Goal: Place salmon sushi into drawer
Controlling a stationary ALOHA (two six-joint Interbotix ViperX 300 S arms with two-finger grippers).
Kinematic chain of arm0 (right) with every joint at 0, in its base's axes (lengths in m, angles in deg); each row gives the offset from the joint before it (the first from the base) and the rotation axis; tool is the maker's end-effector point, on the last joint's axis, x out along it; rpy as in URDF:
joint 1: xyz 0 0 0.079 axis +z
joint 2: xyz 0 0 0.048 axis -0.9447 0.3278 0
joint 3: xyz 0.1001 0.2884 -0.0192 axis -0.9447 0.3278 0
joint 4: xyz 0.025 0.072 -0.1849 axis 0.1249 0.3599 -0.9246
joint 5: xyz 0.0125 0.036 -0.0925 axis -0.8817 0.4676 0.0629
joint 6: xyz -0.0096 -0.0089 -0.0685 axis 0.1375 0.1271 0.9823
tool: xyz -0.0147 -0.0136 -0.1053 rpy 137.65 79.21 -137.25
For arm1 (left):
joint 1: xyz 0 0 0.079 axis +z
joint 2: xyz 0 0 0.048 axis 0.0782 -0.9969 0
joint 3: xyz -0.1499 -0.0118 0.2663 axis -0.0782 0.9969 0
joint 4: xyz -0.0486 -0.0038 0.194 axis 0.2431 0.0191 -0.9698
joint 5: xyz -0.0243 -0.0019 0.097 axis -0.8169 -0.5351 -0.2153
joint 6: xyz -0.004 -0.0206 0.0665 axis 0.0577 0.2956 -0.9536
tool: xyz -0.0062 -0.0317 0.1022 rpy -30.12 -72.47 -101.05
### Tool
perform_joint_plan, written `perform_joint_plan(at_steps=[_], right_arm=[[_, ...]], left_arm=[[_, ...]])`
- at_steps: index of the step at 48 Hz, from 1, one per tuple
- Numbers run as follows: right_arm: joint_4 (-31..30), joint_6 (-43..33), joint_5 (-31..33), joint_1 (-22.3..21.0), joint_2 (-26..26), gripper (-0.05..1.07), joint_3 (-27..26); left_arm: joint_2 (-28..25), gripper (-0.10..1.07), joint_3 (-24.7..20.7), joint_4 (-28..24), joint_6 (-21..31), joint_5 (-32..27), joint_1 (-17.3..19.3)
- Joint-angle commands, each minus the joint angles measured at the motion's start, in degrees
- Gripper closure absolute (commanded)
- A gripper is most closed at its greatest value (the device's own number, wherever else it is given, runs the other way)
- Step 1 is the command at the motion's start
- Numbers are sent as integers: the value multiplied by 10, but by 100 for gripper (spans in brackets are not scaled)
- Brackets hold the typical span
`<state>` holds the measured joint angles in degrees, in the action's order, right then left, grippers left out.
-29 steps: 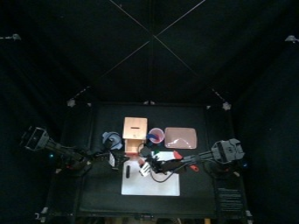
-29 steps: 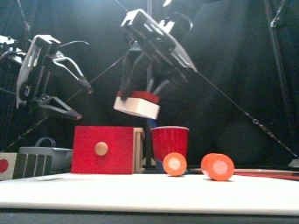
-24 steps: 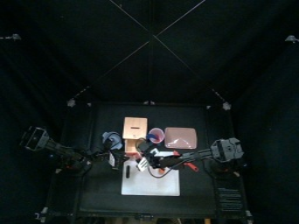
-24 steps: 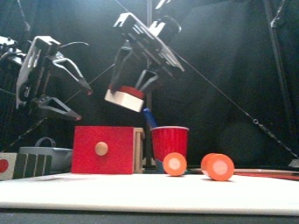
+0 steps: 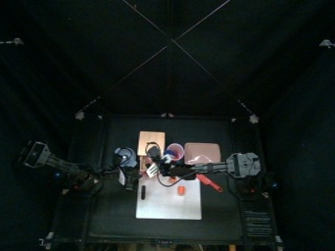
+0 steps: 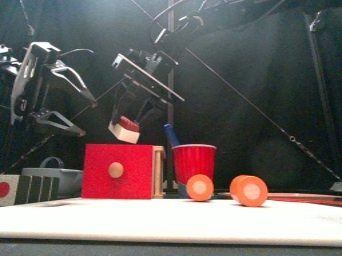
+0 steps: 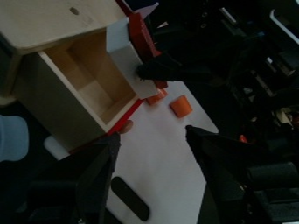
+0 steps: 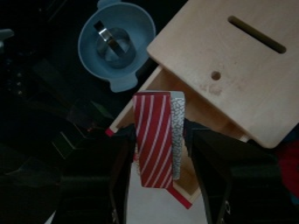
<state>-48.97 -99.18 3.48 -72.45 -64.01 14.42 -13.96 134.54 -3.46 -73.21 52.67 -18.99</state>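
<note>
My right gripper (image 6: 134, 112) is shut on the salmon sushi (image 6: 127, 127), a red-striped slice on white rice. It holds the sushi in the air just above the red-fronted drawer (image 6: 118, 171). The left wrist view shows the drawer (image 7: 76, 80) pulled open with a bare wooden inside, and the sushi (image 7: 135, 37) hanging at its edge. In the right wrist view the sushi (image 8: 156, 140) sits between the jaws beside the wooden box (image 8: 228, 66). My left gripper (image 6: 56, 105) is open and empty, up at the left of the drawer.
A red cup (image 6: 195, 160) stands right of the drawer. Two orange pieces (image 6: 199, 187) (image 6: 249, 188) lie on the white mat (image 5: 170, 204). A blue bowl (image 5: 125, 155) sits left of the box, a pink plate (image 5: 203, 153) right of it. A grey holder (image 6: 47, 180) is at the far left.
My right gripper has carried the sushi left and down, from over the white mat to just over the drawer. The left arm has drawn back a little to the left.
</note>
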Motion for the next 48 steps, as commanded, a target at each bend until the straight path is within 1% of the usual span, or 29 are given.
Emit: perform_joint_plan(at_steps=[1,17,28,48], right_arm=[[-4,0,-3,-9,-9,35,-18],[-9,1,-3,-18,14,34,-17],[-8,0,-1,-18,14,33,-6],[3,0,7,-14,12,17,0]], left_arm=[[3,2,-3,-3,-2,3,4],[3,3,-1,-4,-2,2,7],[3,3,-2,-4,-2,3,7],[2,3,-2,-3,-2,2,9]])
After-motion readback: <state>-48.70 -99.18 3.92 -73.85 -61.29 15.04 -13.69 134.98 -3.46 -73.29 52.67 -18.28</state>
